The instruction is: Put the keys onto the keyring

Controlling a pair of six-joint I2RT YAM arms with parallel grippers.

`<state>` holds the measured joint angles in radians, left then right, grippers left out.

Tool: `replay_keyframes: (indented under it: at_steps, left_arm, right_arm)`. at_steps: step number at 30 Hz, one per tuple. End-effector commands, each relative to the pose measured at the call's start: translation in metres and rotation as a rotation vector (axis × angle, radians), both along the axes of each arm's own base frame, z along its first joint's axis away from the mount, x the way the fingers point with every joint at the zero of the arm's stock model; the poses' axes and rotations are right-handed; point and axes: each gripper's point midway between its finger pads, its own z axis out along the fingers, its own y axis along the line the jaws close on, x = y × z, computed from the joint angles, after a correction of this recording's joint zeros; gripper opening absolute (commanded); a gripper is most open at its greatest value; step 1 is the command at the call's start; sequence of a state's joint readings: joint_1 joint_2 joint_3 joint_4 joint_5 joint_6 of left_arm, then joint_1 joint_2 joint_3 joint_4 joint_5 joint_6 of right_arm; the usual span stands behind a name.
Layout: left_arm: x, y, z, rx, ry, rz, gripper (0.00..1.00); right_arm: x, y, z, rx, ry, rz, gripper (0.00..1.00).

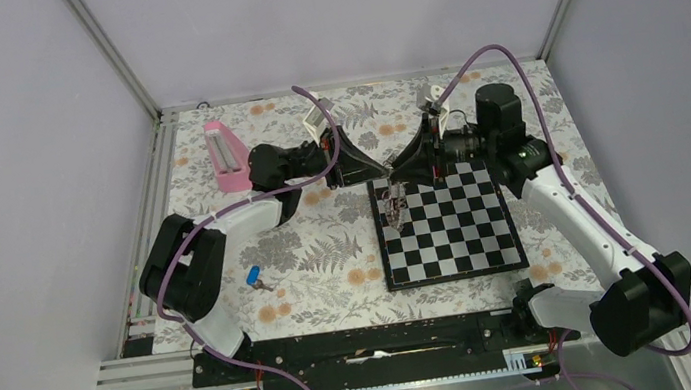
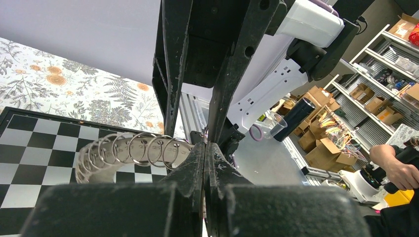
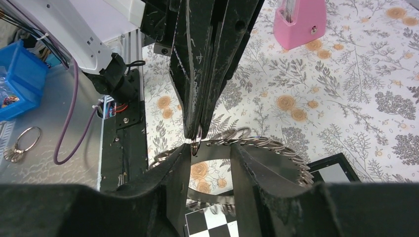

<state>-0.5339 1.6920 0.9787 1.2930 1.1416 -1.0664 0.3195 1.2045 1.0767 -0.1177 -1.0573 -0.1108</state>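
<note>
Above the floral desk (image 1: 329,253) our left tool (image 2: 205,148) pinches the keyring (image 2: 128,148); we should close the right tool (image 3: 210,163) (half open, straddling it) squarely, without twisting.

The overhead camera sits above and behind the two arm bases, looking down and forward, far enough off to take in the whole table (image 1: 308,250) and the chessboard (image 1: 447,227). The left wrist camera sits close behind the left gripper (image 2: 205,148), low down, facing across the chessboard toward the cell's right side. The right wrist camera looks past the right gripper (image 3: 210,150) the opposite way, across the table. All three views share the keyring (image 1: 395,204) at the meeting fingertips, and each wrist view catches the other arm's fingers.
</note>
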Motion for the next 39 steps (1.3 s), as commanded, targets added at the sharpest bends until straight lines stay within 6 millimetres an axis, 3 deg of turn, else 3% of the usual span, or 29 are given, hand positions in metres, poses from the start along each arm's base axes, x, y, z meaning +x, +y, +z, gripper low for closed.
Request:
replay_keyframes:
  at_steps: [1, 15, 22, 32, 36, 39]
  left_arm:
    - [-0.0002, 0.0008, 0.0153, -0.066, -0.07, 0.026, 0.0]
    - [0.0017, -0.0002, 0.0118, -0.061, -0.074, 0.034, 0.0]
    - [0.0015, -0.0001, 0.0141, -0.064, -0.078, 0.033, 0.0]
    - [-0.0001, 0.0007, 0.0168, -0.073, -0.084, 0.029, 0.0]
    - [-0.0001, 0.0007, 0.0173, -0.074, -0.084, 0.029, 0.0]
    - [0.0007, 0.0005, 0.0163, -0.073, -0.084, 0.031, 0.0]
  right_arm:
    - [-0.0026, -0.0002, 0.0069, 0.026, -0.03, 0.018, 0.43]
    - [-0.004, 0.0036, 0.015, 0.073, -0.017, 0.046, 0.34]
    - [-0.0032, 0.0041, 0.0122, 0.075, -0.015, 0.046, 0.18]
    - [-0.0018, 0.0015, 0.0074, 0.07, -0.008, 0.028, 0.34]
    - [-0.0027, 0.0021, 0.0079, 0.078, 0.013, 0.029, 0.32]
    - [-0.0038, 0.0029, 0.0106, 0.088, 0.018, 0.037, 0.25]
